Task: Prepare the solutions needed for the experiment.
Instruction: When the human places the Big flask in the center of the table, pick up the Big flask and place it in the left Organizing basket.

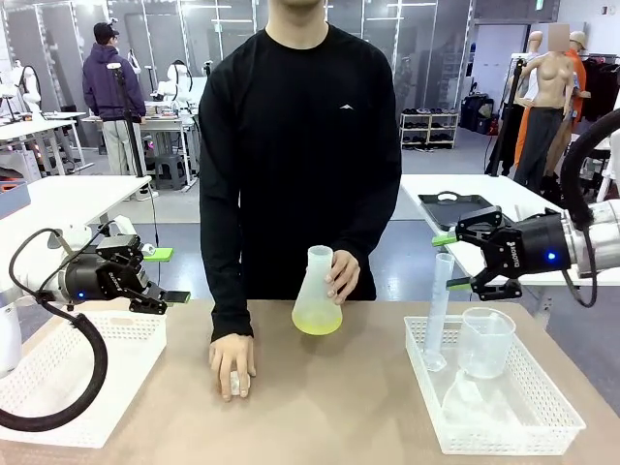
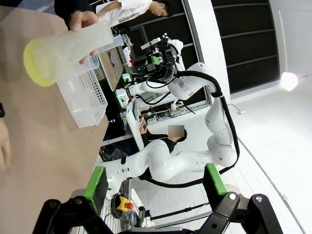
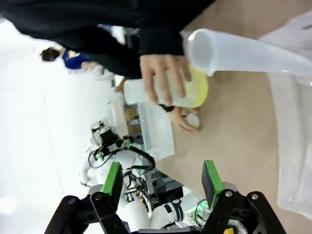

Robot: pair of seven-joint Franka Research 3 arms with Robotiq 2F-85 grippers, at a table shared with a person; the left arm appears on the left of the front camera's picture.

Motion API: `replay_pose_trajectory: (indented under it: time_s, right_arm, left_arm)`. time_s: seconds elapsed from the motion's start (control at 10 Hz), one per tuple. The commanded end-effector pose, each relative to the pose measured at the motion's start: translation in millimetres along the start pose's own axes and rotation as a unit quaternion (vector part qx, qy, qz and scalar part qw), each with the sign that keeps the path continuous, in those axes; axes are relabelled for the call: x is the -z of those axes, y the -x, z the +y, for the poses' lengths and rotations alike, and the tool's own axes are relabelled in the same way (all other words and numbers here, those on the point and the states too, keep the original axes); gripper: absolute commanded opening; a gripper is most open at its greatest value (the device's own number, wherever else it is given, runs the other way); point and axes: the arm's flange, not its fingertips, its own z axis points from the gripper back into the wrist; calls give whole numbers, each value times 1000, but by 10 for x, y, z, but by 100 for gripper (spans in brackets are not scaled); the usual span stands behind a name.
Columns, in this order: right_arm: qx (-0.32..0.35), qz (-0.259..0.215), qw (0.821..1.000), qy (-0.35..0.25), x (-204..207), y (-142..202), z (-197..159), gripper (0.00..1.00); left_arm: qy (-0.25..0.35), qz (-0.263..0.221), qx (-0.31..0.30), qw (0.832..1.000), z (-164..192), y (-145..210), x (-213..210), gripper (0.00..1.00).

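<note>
Flask [image 1: 318,281] in the person's hand [image 1: 341,274]; left fingers [image 1: 167,276] and right fingers [image 1: 450,262] both spread wide, holding nothing.
The solutions [image 1: 317,320], a shallow yellow-green layer in the flask, stand on the desk [image 1: 339,417] between the two sets of fingers, well apart from both. The right fingers hover by the top of the cylinder [image 1: 438,320] in the basket [image 1: 504,448]. I'd draw them back, still open, and leave it standing there. Whether its rim is between them or beyond is hard to judge, and its markings are unreadable.
</note>
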Motion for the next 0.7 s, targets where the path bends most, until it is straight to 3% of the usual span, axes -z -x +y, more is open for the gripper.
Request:
replay_pose_trajectory:
  time_s: [0.0, 0.2, 0.4, 0.6]
  right_arm:
    - [-48, 52, 996, -60, 90, -113, -242, 82]
    - [-90, 104, 984, -115, 82, -192, -364, 82]
    - [-103, 115, 973, -173, 51, -215, -421, 82]
    - [-105, 119, 968, -192, 58, -217, -452, 82]
  left_arm:
    - [0, -2, 2, 1000, -9, -9, 8, 100]
    - [0, -2, 2, 1000, -9, -9, 8, 100]
    - [0, -2, 2, 1000, -9, -9, 8, 100]
    - [0, -2, 2, 1000, -9, -9, 8, 100]
